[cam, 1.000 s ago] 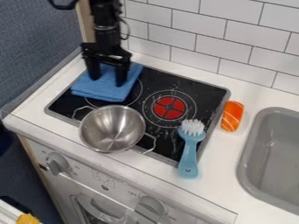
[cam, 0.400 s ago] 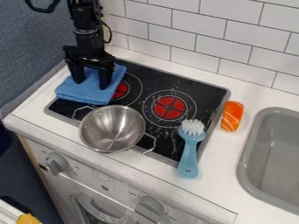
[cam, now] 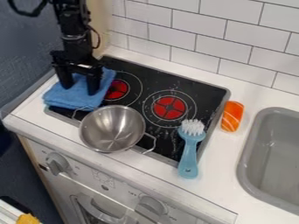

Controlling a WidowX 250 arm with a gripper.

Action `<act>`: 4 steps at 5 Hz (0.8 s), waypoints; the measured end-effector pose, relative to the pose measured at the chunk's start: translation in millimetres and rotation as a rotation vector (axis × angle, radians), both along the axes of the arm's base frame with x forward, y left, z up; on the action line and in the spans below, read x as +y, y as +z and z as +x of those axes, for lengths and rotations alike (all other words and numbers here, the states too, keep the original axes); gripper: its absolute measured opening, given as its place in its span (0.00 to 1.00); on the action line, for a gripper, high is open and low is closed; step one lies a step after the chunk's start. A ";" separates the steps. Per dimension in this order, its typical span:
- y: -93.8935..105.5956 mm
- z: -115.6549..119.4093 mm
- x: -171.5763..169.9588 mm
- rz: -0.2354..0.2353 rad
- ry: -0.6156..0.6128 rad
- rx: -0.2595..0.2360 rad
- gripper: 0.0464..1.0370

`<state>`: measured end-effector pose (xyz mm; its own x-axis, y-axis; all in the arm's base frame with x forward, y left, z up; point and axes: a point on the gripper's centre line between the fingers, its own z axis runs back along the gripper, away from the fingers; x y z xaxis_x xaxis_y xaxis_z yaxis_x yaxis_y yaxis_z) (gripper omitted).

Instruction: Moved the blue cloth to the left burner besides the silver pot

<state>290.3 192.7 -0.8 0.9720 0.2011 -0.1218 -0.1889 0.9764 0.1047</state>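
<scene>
The black gripper (cam: 79,87) hangs at the upper left, its two fingers wide apart and their tips down on the folded blue cloth (cam: 73,99). That cloth lies across the left edge of the stovetop and partly on the white counter. The left burner (cam: 117,89) shows red just right of the cloth. In front of this burner stands the silver pot (cam: 109,133), upright, its rear handle close to the cloth's front edge.
A blue brush (cam: 189,153) lies over the stovetop's right edge, near the right burner (cam: 168,107). An orange sushi-like piece (cam: 232,116) rests on the counter beside the grey sink (cam: 248,148). Tiled wall (cam: 192,28) rises behind.
The gripper and the blue cloth under it have shifted left together, uncovering the left burner. Pot, brush and orange piece have stayed where they were.
</scene>
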 end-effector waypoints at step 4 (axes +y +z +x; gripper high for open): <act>5.7 0.6 -3.4 -0.049 -0.038 0.001 0.96</act>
<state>290.9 189.3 5.0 0.9786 0.1576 -0.1320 -0.1513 0.9869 0.0564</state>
